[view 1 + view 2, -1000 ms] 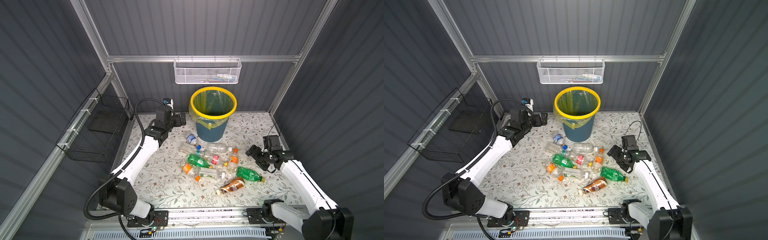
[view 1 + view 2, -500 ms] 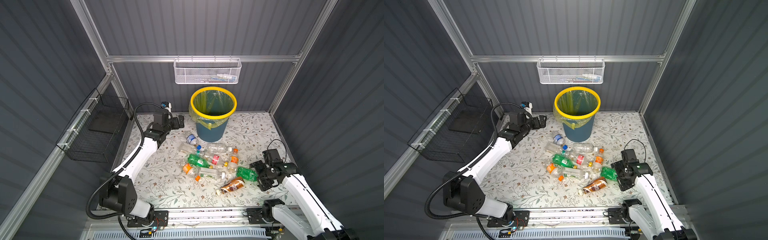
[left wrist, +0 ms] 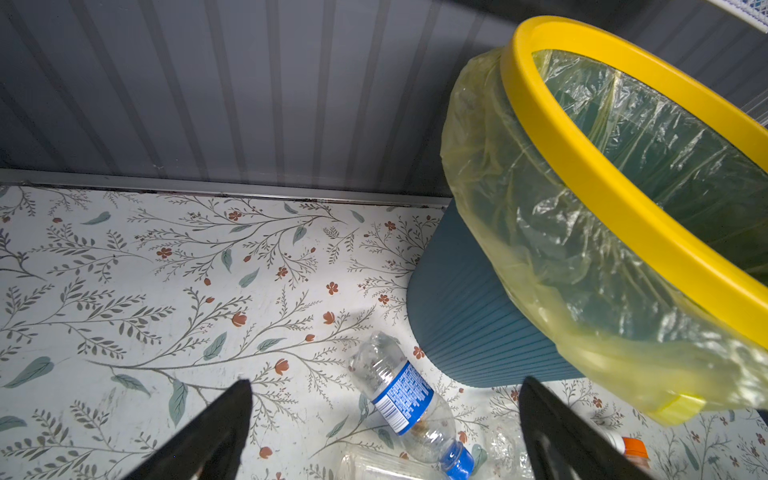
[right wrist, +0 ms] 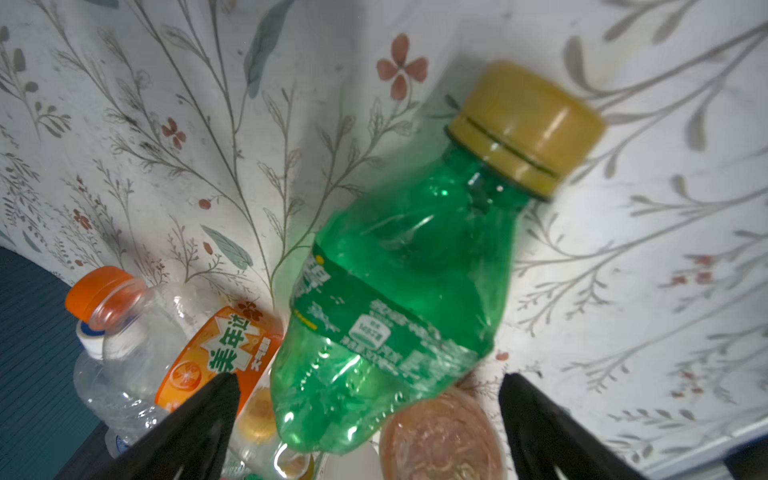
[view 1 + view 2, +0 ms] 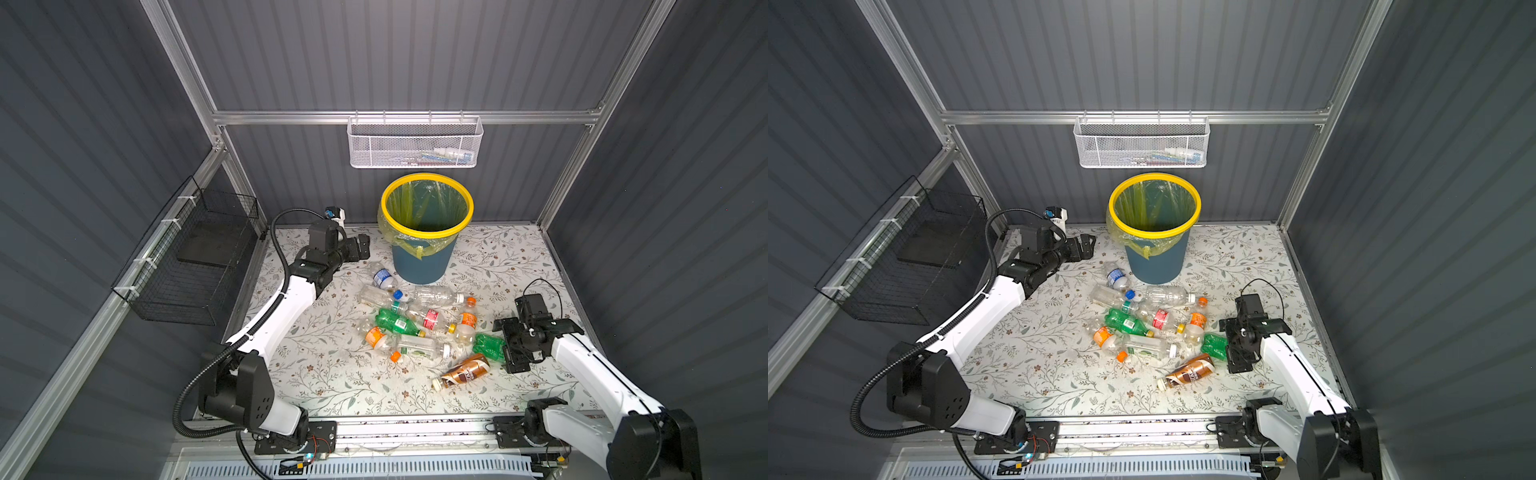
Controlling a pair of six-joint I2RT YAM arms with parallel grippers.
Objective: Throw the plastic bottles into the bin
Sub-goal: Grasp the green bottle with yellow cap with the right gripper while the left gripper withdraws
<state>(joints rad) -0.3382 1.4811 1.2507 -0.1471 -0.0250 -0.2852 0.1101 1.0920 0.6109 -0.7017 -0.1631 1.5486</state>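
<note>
**Both grippers open, bottles lying on the table**

In both top views the left arm reaches forward to the back wall. Its left gripper (image 5: 360, 249) hovers released just left of the round blue-grey plastic bin with yellow rim (image 5: 419, 266). The right arm bends low over the floral table (image 5: 332, 374). Its right gripper (image 5: 513, 347) is at the crushed green plastic bottle (image 5: 487, 344), on the right edge of the pile of plastic bottles (image 5: 415, 324) before the bin.

In the left wrist view the black fingers (image 3: 232, 415) stand wide apart and empty. A clear bottle with blue label (image 3: 401, 399) lies beside the bin's base.

In the right wrist view the fingers (image 4: 216, 407) are spread on both sides of the green bottle's bottom end and do not press it.
</note>
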